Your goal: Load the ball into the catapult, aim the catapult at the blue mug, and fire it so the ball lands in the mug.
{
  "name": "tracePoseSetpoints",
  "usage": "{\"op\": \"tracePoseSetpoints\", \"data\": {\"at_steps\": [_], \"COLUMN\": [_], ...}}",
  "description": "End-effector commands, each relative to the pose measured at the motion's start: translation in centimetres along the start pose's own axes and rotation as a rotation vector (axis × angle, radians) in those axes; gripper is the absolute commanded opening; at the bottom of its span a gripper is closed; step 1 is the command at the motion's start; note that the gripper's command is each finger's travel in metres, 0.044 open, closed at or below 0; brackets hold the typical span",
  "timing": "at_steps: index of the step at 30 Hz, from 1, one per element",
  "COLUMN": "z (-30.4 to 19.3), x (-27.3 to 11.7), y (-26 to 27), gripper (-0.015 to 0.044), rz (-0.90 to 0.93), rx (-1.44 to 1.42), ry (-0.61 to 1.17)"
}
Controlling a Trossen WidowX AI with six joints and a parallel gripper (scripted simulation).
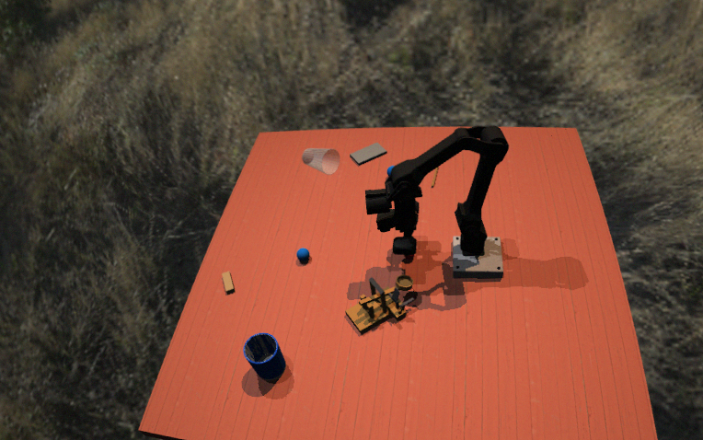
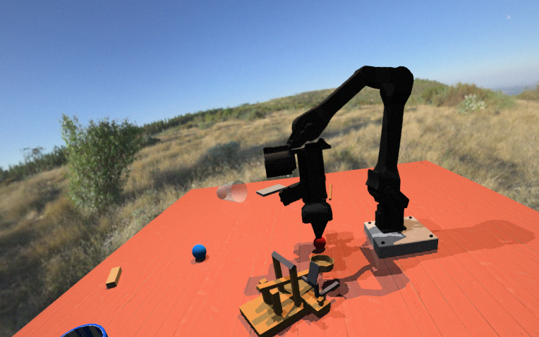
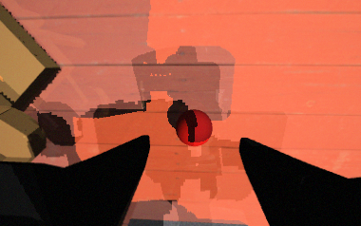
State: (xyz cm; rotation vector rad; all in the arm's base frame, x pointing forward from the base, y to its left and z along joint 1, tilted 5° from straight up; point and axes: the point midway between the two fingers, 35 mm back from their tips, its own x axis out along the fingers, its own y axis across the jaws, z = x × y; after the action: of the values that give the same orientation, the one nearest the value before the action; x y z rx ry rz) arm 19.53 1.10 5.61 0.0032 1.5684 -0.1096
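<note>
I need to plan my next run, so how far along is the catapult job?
Nothing looks finished: the catapult's cup holds no ball. In hand: the open end effector is above the red ball, apparently lining up to grasp it. Left: grasping and loading the ball, aiming at the blue mug, and firing.

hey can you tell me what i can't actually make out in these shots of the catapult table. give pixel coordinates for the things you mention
- Blue mug's body (image 2: 104, 330): cut off by the exterior view's bottom edge.
- Second blue ball (image 1: 390, 170): mostly hidden behind the black robot arm (image 1: 432, 154) in the top view.
- Red ball's (image 1: 408, 258) (image 2: 319, 242) (image 3: 194, 127) upper part: covered by the black gripper (image 2: 319, 236) (image 3: 194, 142) in the exterior view.
- Wooden catapult's (image 3: 24, 71) far end: outside the wrist view's left edge.
</note>
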Motion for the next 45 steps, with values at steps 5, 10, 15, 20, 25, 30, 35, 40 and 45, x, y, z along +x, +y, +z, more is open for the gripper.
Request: {"op": "tracePoseSetpoints", "data": {"at_steps": [5, 10, 15, 20, 25, 30, 35, 40, 45], "z": [-0.1, -0.1, -0.1, -0.2, -0.2, -0.2, -0.2, 0.2, 0.7], "x": [1.4, 2.3, 3.1, 3.8, 3.9, 3.9, 3.9, 2.8, 0.5], "y": [-0.1, -0.1, -0.1, -0.1, -0.1, -0.1, -0.1, 0.0, 0.0], "gripper": [0.0300, 0.0300, 0.0300, 0.0300, 0.0221, 0.0129, 0.0096, 0.0000, 0.0000], "rz": [-0.005, -0.005, -0.005, -0.005, -0.005, -0.005, -0.005, -0.005, -0.005], "rx": [-0.005, -0.005, -0.005, -0.005, -0.005, -0.005, -0.005, -0.005, -0.005], "ry": [0.006, 0.006, 0.006, 0.006, 0.006, 0.006, 0.006, 0.006, 0.005]}}
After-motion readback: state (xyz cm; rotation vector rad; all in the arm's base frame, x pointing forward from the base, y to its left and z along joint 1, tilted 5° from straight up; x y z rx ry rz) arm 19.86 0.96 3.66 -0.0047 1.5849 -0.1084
